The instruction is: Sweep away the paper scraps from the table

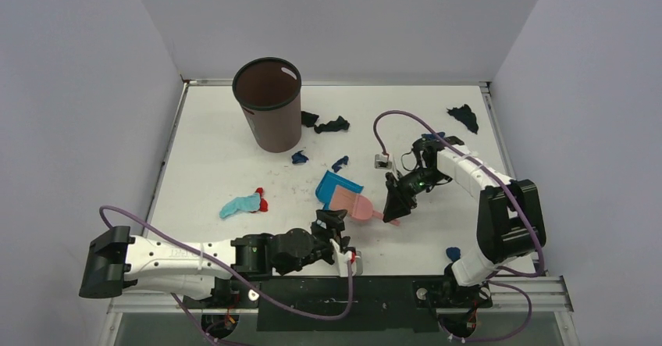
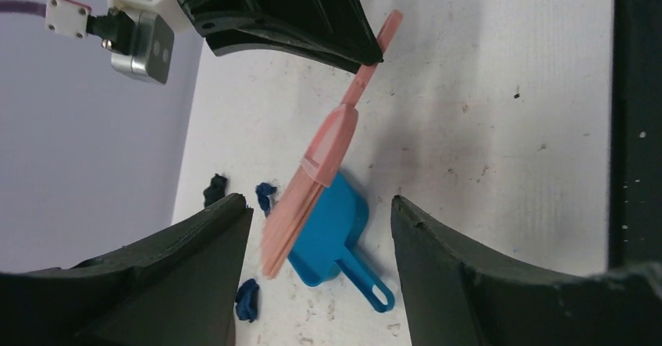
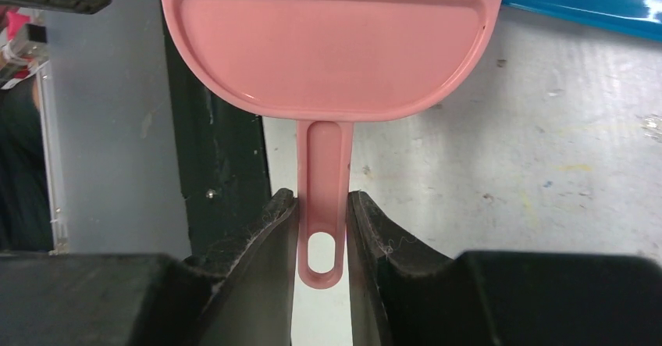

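Note:
Several dark blue and black paper scraps lie on the white table point(image 1: 211, 158): two by the bin point(image 1: 310, 118) point(image 1: 333, 125), two mid-table point(image 1: 299, 157) point(image 1: 339, 163), one far right point(image 1: 464, 117), one near the right arm's base point(image 1: 453, 253). My right gripper point(image 1: 396, 201) point(image 3: 322, 205) is shut on the handle of the pink brush point(image 1: 355, 203) point(image 3: 328, 41), whose head rests over the blue dustpan point(image 1: 337, 187) point(image 2: 332, 237). My left gripper point(image 1: 332, 225) point(image 2: 320, 205) is open and empty, just short of the brush's head. The left wrist view shows scraps point(image 2: 248, 299) point(image 2: 267, 196) beyond the dustpan.
A tall brown bin point(image 1: 267, 104) stands at the back left. A light blue and red crumpled scrap point(image 1: 242, 204) lies left of the dustpan. A small grey camera is mounted on the right arm. The metal rim runs along the table's edges.

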Robot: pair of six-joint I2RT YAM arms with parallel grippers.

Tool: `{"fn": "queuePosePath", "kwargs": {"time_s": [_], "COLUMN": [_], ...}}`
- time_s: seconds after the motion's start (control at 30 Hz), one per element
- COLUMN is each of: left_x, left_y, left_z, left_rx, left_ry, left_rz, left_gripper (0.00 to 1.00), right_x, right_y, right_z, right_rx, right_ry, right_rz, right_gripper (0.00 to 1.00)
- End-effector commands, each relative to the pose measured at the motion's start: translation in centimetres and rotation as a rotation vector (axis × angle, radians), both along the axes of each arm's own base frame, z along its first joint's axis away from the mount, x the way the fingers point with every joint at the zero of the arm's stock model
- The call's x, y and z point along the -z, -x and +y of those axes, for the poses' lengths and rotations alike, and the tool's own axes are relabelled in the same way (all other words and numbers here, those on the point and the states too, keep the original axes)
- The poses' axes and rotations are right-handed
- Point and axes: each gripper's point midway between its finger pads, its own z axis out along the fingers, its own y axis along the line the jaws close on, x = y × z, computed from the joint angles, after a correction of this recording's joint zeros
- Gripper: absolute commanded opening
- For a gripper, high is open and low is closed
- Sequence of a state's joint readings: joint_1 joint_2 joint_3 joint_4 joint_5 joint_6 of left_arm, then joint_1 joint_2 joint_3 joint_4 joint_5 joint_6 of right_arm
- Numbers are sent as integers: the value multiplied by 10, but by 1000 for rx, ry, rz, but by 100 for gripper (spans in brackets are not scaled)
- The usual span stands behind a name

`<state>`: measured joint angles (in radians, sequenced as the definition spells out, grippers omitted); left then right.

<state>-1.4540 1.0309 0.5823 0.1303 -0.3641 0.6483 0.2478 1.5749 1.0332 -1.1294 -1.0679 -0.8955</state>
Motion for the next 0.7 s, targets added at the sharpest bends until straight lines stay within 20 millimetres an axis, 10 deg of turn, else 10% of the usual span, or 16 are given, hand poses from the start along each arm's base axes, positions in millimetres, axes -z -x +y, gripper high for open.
{"fn": "queuePosePath", "kwargs": {"time_s": [0.0,0.27,0.53,0.67], "left_x": [-20,-2,3,-4], "left_y": [-8,-20,-26,-29], "left_z": [-14,-37,-35,-27], "left_rx": [18,-16,-31,-55], "left_ry": [-5,-84,-79,-16], "left_rz": [-138,-154,-69,11], "left_gripper": [65,44,0,0], "right_x": [-19,-23,-28,-36], "right_y": [12,20,22,21], "right_z": [17,18,18,18], "right_rx": [-81,-102,-87,-83], "right_ry": [-111,-118,-122,-127], "right_rz": [16,-3,-37,-77], "right_gripper": [5,5,5,12]}}
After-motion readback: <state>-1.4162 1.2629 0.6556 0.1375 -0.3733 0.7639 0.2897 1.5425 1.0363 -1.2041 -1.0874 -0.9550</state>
